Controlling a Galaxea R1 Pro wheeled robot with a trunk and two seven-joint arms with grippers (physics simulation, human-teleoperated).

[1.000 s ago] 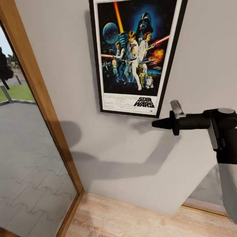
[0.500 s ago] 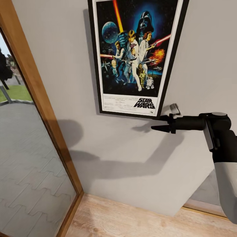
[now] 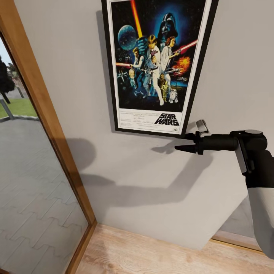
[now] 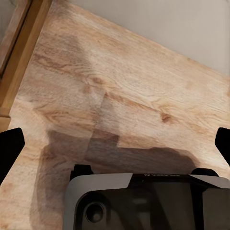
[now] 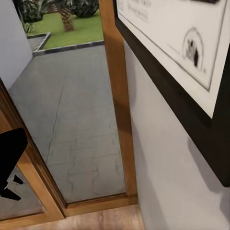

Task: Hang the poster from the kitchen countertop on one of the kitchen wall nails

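Observation:
The Star Wars poster (image 3: pixel 155 64) hangs flat against the light grey wall, tilted slightly, its top cut off by the frame edge. My right gripper (image 3: pixel 190 136) is open just below and to the right of the poster's lower right corner, with nothing in it. The right wrist view looks along the wall past the poster's (image 5: pixel 191 52) black frame and white border, and one dark finger (image 5: pixel 10 153) shows at the edge. My left gripper (image 4: pixel 115 143) hangs open over the wooden floor with nothing between its fingers. The wall nails and the kitchen countertop are out of view.
A tall glass door with a wooden frame (image 3: pixel 42 114) stands left of the poster, with paving and grass outside. Light wooden floor (image 3: pixel 152 255) meets the wall below. My right arm (image 3: pixel 258 167) reaches in from the right.
The right gripper has stayed close to the poster's lower corner. The view shifted slightly a second ago; nothing has moved in the last half second.

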